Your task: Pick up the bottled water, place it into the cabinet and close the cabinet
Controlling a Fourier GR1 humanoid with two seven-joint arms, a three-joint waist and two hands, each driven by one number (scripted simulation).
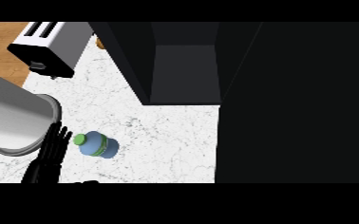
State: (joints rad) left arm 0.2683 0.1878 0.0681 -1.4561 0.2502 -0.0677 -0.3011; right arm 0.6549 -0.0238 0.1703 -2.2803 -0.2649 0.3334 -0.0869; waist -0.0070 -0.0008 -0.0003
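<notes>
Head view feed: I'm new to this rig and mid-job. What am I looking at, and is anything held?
You are looking steeply down from the robot's head at a white marble counter. The black shape at lower left is the robot's left hand, fingers straight and open, holding nothing. Just right of it stands the bottled water, blue with a green cap, seen from above. A toaster sits at upper left, a grey pot at the left edge. The dark cabinet stands open ahead. The right hand is out of view.
</notes>
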